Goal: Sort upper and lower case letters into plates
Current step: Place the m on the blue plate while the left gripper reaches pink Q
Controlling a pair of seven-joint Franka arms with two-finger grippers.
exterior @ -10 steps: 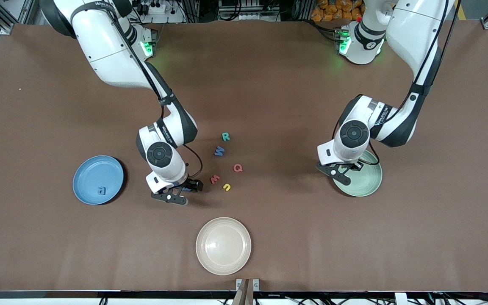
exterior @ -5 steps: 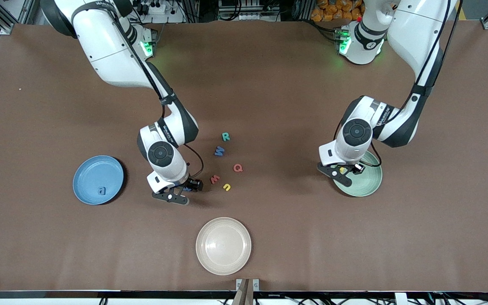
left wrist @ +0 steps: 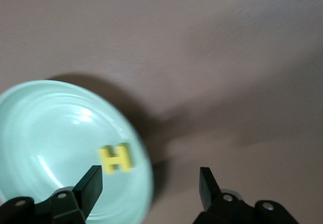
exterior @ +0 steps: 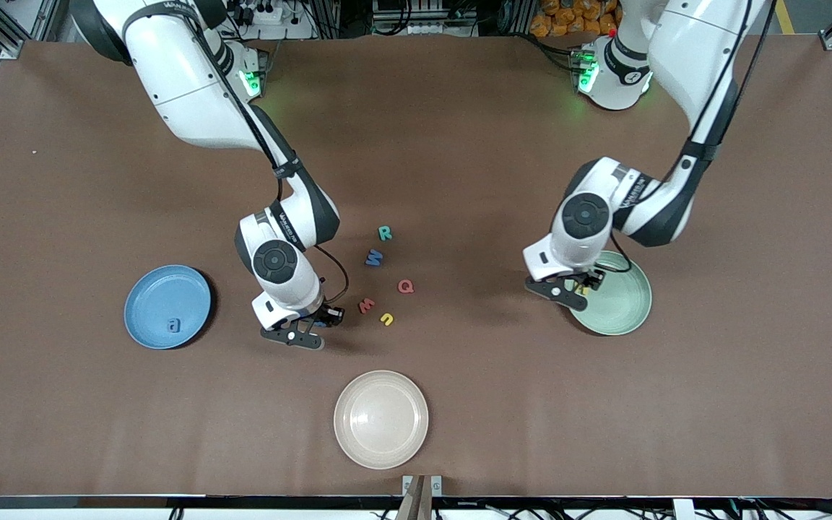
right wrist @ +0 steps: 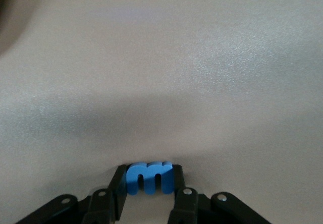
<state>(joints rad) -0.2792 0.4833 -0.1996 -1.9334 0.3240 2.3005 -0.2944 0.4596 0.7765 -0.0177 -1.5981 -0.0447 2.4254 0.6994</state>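
Sorting is partly done, judged from how things lie. A blue "a" (exterior: 173, 326) lies in the blue plate (exterior: 149, 289) toward the right arm's end of the table, and a yellow "H" (left wrist: 116, 158) lies flat in the pale green plate (exterior: 629, 314) toward the left arm's end.

Left gripper (left wrist: 151, 183) is seen over the green plate's rim, fingers spread wide and empty, with the "H" lying apart from them.

Right gripper (right wrist: 150, 179) is down at the table, between the blue plate and the loose letters, its fingers closed on a small blue "m" (right wrist: 149, 178), which sits at table level.

Five letters are left loose mid-table: teal "R" (exterior: 385, 232), blue "W" (exterior: 374, 257), red "Q" (exterior: 406, 287), and a yellow "n" (exterior: 387, 318); a red letter (exterior: 366, 305) beside it reads as M or W, case not settled. A cream plate (exterior: 358, 448) lies nearer the camera, unused.

Step in hand: pickup of the lowercase "m". Next, a lift clear of the table and a carry to the blue plate would be called for; the left arm could be sent for a capital.
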